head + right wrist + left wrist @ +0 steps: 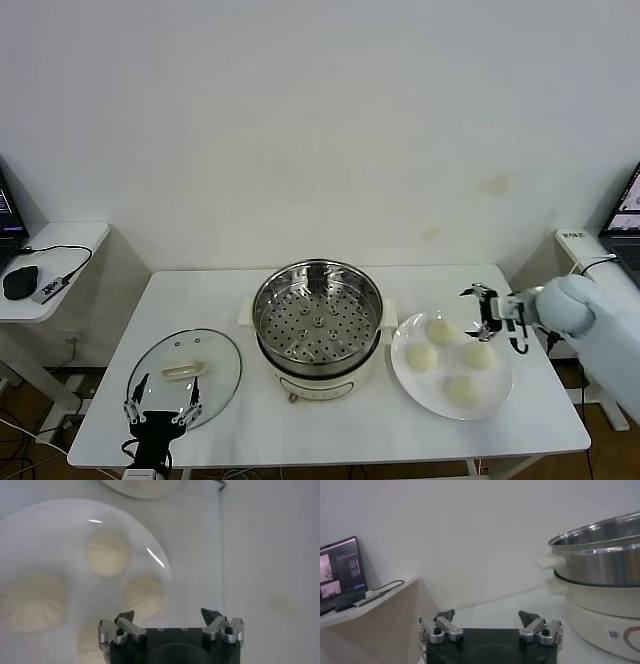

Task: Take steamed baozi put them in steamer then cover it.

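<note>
The steamer (318, 320) stands mid-table, a shiny steel pot with its perforated tray bare, on a cream base. It also shows in the left wrist view, where the steamer (600, 555) fills the side. Several steamed baozi (441, 329) lie on a white plate (430, 395) to its right. My right gripper (473, 313) hovers open at the plate's far right rim, empty. In the right wrist view the right gripper (170, 616) hangs above the plate (50, 520), close to one baozi (144, 596). My left gripper (160, 406) waits open over the lid's near edge, and the left gripper (487, 617) holds nothing.
A round glass lid (185, 372) with a cream handle lies flat at the table's front left. Low side tables flank the work table, the left one (60, 240) carrying a mouse and cables, and a laptop (340, 572) sits there. The table's front edge runs just below the plate.
</note>
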`<move>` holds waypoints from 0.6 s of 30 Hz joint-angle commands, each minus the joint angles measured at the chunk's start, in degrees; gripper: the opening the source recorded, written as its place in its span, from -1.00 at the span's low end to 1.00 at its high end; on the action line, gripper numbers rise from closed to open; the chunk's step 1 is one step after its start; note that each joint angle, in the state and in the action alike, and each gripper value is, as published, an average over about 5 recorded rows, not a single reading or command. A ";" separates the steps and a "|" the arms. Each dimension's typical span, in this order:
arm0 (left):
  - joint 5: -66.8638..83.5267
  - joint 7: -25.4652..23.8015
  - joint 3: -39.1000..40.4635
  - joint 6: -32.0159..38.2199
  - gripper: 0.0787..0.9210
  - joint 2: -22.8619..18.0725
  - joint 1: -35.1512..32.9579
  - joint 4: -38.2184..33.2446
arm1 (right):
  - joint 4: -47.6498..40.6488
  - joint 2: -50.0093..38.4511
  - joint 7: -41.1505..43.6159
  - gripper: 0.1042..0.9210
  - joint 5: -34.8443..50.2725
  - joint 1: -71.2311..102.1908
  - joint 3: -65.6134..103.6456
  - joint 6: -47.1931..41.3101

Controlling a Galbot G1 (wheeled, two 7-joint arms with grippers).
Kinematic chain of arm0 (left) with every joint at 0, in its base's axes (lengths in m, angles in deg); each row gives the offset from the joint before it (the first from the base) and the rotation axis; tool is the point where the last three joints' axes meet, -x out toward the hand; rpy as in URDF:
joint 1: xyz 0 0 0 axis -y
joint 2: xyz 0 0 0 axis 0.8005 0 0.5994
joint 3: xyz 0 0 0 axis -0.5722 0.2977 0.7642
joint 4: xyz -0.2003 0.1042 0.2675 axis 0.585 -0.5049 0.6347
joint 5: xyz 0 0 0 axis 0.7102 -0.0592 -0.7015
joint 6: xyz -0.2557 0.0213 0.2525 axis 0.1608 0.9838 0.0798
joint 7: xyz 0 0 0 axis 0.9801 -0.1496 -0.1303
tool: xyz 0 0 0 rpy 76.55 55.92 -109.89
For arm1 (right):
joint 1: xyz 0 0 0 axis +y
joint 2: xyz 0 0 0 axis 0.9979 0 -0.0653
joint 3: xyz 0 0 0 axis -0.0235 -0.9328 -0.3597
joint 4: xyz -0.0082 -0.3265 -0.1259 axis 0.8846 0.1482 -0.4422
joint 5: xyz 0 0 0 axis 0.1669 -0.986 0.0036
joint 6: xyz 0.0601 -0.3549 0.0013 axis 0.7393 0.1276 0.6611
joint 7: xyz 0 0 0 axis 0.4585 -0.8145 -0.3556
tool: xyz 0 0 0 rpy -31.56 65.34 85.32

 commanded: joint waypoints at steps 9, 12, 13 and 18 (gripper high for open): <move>-1.03 -0.09 -0.49 -0.21 0.77 -0.06 0.13 -0.04 | -13.67 9.45 5.54 0.76 1.21 -16.48 -23.06 -1.29; -1.03 -0.08 -0.59 -0.18 0.77 -0.05 0.12 0.03 | -15.56 10.76 4.94 0.76 -0.07 -15.81 -22.37 -1.34; -1.03 -0.07 -0.64 -0.18 0.77 -0.03 0.12 0.05 | -16.06 11.09 4.85 0.76 -0.36 -15.62 -22.15 -1.37; -0.99 -0.08 -1.05 -0.19 0.77 0.13 0.23 0.01 | -17.91 12.28 4.42 0.76 -1.61 -14.73 -21.47 -1.59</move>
